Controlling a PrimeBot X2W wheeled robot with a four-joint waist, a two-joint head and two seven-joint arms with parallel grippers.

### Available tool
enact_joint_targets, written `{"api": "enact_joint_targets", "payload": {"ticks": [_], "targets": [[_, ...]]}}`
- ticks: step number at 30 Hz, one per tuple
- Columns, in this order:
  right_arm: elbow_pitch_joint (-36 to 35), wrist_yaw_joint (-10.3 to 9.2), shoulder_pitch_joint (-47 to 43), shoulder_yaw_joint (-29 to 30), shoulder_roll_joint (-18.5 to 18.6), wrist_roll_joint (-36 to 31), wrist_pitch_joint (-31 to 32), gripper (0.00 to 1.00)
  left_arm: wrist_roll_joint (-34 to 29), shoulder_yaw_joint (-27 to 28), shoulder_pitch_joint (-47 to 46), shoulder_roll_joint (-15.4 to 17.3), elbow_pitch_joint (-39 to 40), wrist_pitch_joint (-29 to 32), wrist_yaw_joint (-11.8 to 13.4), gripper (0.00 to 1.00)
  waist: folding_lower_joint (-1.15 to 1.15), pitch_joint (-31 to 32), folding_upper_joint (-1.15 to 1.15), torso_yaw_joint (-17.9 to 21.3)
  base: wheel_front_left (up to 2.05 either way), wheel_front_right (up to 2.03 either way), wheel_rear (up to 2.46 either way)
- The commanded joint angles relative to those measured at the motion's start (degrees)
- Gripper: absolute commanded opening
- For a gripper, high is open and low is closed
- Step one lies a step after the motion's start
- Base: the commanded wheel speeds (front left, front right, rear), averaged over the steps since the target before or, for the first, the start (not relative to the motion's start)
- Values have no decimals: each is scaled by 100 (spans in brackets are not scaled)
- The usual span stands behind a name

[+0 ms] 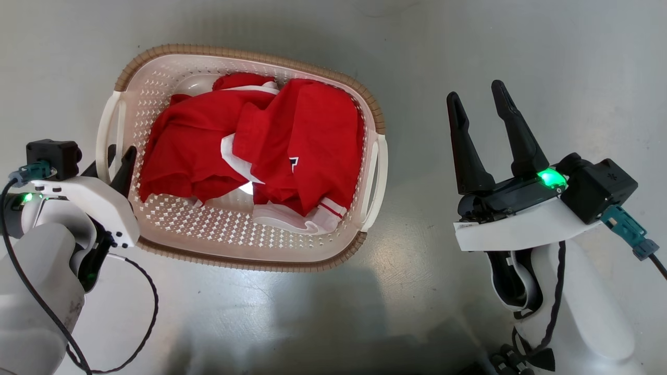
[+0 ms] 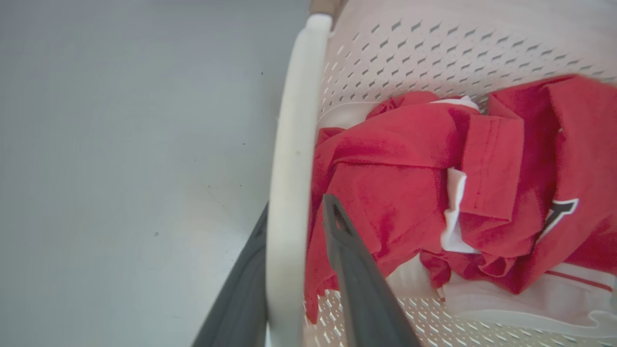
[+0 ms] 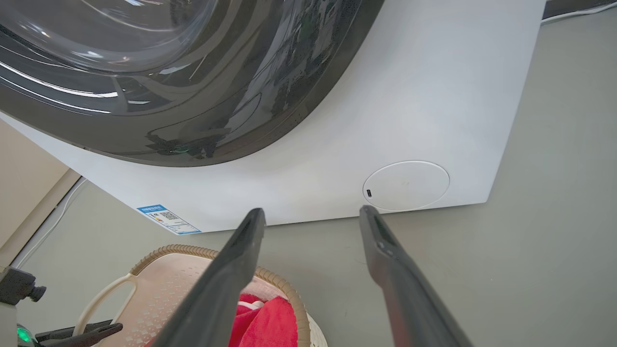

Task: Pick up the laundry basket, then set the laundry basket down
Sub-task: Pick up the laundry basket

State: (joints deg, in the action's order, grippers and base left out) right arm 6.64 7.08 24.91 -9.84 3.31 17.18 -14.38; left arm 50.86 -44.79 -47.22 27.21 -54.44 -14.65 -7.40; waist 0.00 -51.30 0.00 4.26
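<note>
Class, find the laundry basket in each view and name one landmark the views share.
Head view: laundry basket upper centre-left, on the floor.
Left wrist view: its white handle centre, perforated wall upper right.
Right wrist view: laundry basket bottom left, before the washing machine.
Shared landmark: the red clothing inside it.

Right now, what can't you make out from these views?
Left wrist view: the handle covers part of the left gripper's outer finger.
Head view: red clothes hide much of the laundry basket's floor.
Right wrist view: the washing machine is cut off by the top edge; its blue label is too small to read.
</note>
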Motion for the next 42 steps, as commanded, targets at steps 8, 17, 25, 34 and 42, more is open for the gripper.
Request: {"api": "enact_joint_targets", "payload": {"ticks": [8,17,25,34,42], "targets": [[-74,41,-136,-144,-43,85,-62,100,248,-72,-28,226,-36,-35,-9,0,0,65,0,7,0,0,0],[-13,41,-114,-158,-43,174,-62,100,573,165,143,77,16,-35,-9,0,0,214,0,37,0,0,0],[23,41,-105,-146,-43,206,-62,100,670,624,399,-269,67,-35,-9,0,0,299,0,37,0,0,0],[45,41,-82,-157,-43,225,-62,100,548,1155,661,-703,66,-35,-9,0,0,366,0,36,0,0,0],[43,41,-105,-189,-43,225,-62,100,470,1251,730,-811,90,-35,-9,0,0,348,0,73,0,0,0]]}}
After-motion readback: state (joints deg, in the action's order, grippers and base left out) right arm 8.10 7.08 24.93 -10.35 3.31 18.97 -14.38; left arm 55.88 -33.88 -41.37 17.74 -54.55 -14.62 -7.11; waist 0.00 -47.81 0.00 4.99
